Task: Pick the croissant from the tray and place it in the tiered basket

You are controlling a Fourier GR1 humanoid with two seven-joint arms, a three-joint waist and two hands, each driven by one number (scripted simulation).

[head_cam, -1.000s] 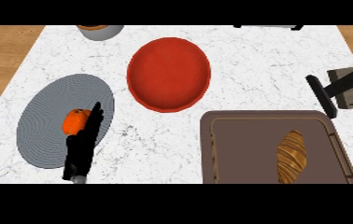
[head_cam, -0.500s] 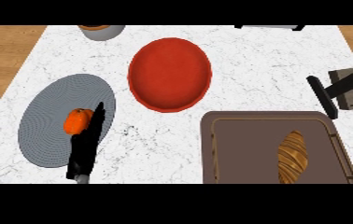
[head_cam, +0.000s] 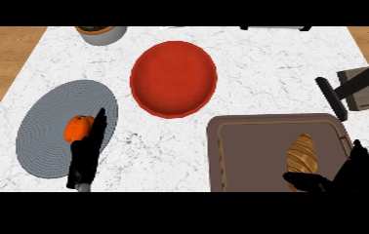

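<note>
- the right hand [head_cam: 338, 177] showed at the lower right corner, over the near right part of the tray [head_cam: 245, 130], its thumb reaching left just below the croissant [head_cam: 303, 153]; whether thumb touched pastry could not be told.
- its fingers rose along the tray's right edge, spread apart from the thumb, and held nothing.
- the croissant lay lengthwise in the right half of the brown tray, pointed end away from the robot.
- the left hand [head_cam: 88, 152] stood at the lower left with fingers straight and pointing up the counter, grasping nothing, over the right edge of a grey plate [head_cam: 43, 130].
- an orange fruit [head_cam: 77, 128] lay on that plate, just left of the left hand's fingers.
- a red plate [head_cam: 173, 78] sat between the grey plate and the tray, farther up the white marble counter [head_cam: 259, 62].
- a grey plant pot stood at the counter's far left edge.
- a dark bar-like object [head_cam: 331, 97] with a greyish box beside it showed at the right edge, above the tray; what it was could not be told.
</note>
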